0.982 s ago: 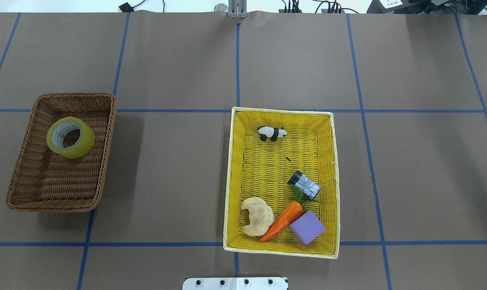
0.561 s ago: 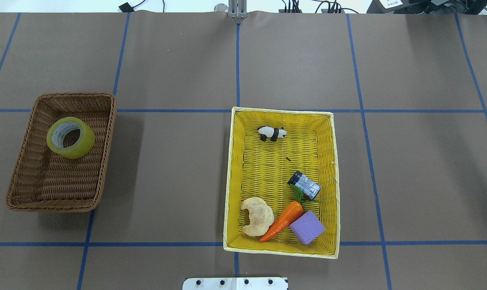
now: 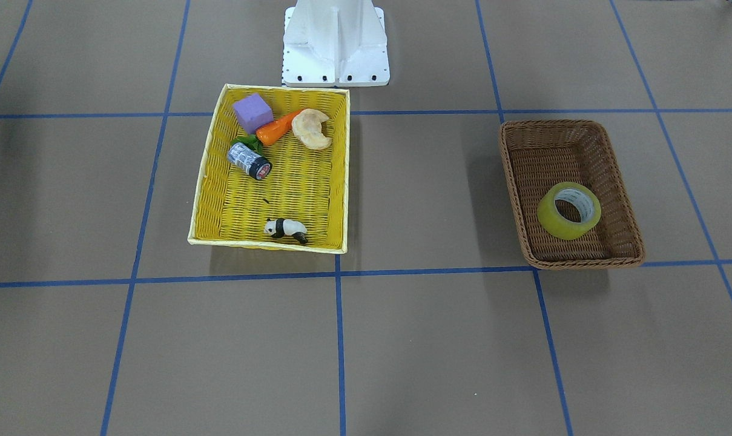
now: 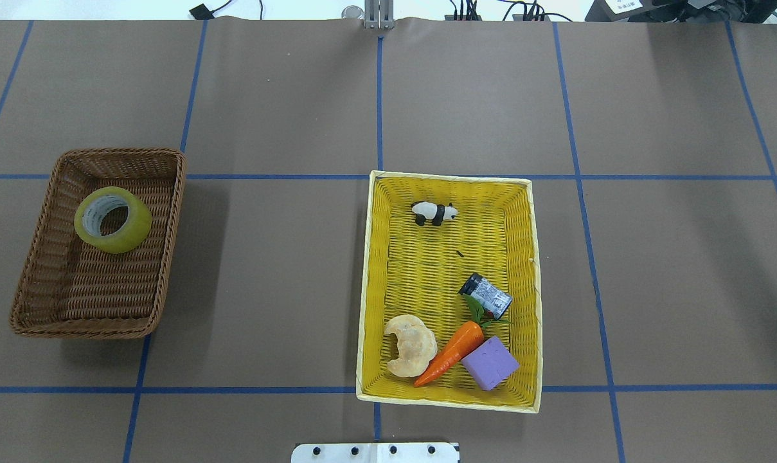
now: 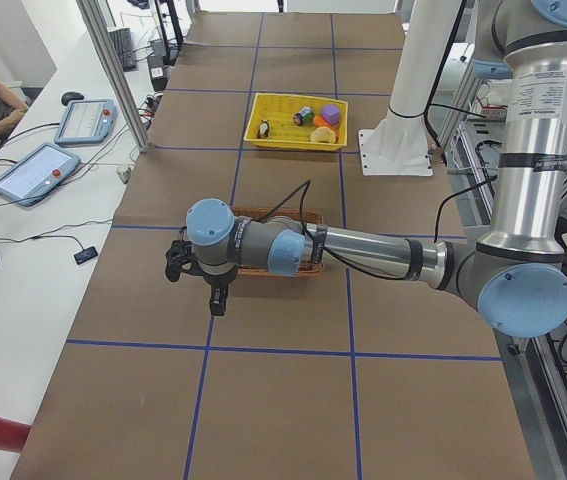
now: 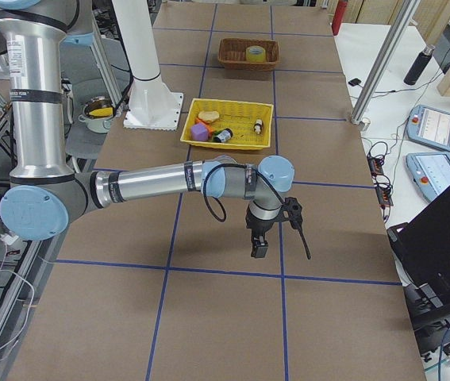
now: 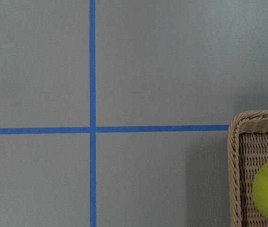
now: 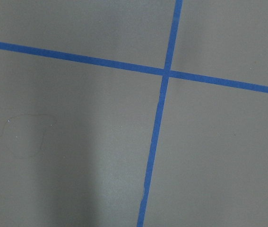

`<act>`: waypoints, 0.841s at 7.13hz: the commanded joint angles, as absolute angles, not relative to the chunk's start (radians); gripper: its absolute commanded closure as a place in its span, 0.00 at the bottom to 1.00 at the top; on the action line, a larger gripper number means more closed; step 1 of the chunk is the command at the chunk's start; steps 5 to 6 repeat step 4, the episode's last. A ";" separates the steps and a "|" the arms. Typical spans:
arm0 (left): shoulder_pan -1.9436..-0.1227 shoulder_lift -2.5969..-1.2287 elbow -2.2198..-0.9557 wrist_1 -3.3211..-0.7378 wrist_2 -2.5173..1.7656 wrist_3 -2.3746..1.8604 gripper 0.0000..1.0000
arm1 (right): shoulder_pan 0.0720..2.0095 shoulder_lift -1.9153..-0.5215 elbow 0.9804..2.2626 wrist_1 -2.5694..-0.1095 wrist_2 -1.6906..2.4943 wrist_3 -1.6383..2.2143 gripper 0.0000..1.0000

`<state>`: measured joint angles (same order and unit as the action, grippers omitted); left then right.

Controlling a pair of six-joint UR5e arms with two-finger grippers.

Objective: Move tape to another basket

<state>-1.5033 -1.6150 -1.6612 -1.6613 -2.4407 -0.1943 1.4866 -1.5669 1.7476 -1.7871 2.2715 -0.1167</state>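
Table (image 4: 285, 270) showed no change vs. a sec ago: tape (image 4: 112, 219) lay in the brown basket (image 4: 169, 244), far end from the robot, nothing touching it. Left gripper (image 5: 216, 300) & right gripper (image 6: 258, 248) hung over bare paper, well apart from it; can't tell if open or closed. Prob. means the move was done.

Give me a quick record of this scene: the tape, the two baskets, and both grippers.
tape: in brown basket, far half, hole up
yellow basket: panda, small jar, carrot, bread, purple block
left gripper: raised beside brown basket; open or shut unclear
right gripper: over bare table; open or shut unclear
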 commanded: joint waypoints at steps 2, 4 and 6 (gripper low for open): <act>-1.503 -1.611 -1.664 -1.660 -2.440 -0.192 0.02 | 1.488 -1.559 1.700 -1.758 2.255 -0.120 0.00; -1.503 -1.611 -1.667 -1.657 -2.444 -0.193 0.02 | 1.488 -1.552 1.675 -1.701 2.256 -0.111 0.00; -1.503 -1.611 -1.667 -1.657 -2.444 -0.193 0.02 | 1.488 -1.552 1.675 -1.701 2.256 -0.111 0.00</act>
